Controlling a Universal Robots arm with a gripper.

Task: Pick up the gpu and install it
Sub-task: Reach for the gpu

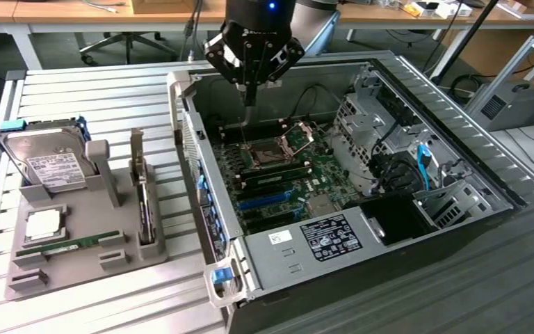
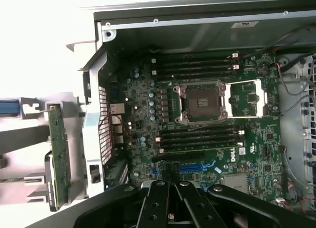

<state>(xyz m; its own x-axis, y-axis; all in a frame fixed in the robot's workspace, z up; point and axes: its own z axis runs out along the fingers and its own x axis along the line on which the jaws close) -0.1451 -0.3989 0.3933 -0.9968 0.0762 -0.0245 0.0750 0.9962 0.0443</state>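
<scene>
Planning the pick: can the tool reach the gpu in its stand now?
Likely yes: the gpu stands on edge in the grey stand, top bare. The shut tool hangs over the case, its side wall between.

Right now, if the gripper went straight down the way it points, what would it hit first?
Most likely the green motherboard in the open computer case; the exact spot is unclear.

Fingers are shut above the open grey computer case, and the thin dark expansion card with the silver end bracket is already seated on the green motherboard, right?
Not seated. The exterior view shows the dark expansion card standing on edge in the grey holder outside the open computer case. The fingers are indeed shut above that case.
</scene>
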